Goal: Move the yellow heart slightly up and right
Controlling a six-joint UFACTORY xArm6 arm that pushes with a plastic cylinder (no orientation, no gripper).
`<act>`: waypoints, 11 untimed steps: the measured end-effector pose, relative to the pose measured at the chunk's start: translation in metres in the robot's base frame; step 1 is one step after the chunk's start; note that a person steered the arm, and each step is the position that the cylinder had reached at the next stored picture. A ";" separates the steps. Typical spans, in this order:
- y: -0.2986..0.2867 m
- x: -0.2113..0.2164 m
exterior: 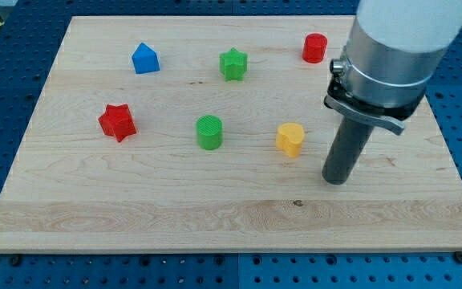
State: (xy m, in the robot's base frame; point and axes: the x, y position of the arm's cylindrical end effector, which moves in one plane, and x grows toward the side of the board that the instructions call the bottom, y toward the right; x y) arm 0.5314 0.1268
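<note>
The yellow heart [290, 138] lies on the wooden board [135, 201], right of centre. My tip [336, 180] rests on the board just to the right of and a little below the yellow heart, with a small gap between them. The dark rod rises from the tip to the large silver arm body at the view's top right.
A green cylinder [209, 132] sits left of the yellow heart. A red star [117, 122] is further left. A blue block with a peaked top [145, 59], a green star [233, 63] and a red cylinder [314, 48] lie along the top.
</note>
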 end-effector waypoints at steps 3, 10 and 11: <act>-0.078 -0.030; -0.072 -0.107; -0.050 -0.079</act>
